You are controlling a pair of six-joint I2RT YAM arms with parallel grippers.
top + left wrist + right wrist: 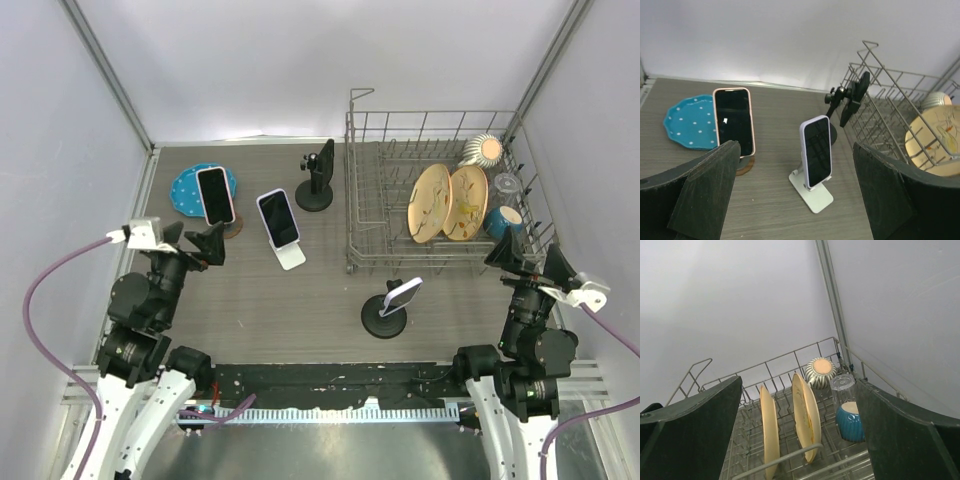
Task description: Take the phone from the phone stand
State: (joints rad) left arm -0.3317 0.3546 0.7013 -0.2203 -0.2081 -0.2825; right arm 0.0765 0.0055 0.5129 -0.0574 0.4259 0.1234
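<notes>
A lilac-cased phone [278, 217] leans on a white folding stand [292, 257] at mid table; it also shows in the left wrist view [816, 149] on that stand [815, 194]. A pink-cased phone [214, 195] stands on a round wooden stand at the left [733, 121]. A third, white phone [404, 294] sits tilted on a black round-based stand [383, 320]. My left gripper [197, 244] is open and empty, near and left of the lilac phone [795, 150]. My right gripper [530, 262] is open and empty by the rack [799, 382].
A wire dish rack [366, 225] at the right holds two yellow plates [432, 203], a striped cup [482, 150], a glass and a blue cup [503, 221]. A blue dotted plate [188, 190] lies at the left. A black clamp stand [318, 172] stands at the back.
</notes>
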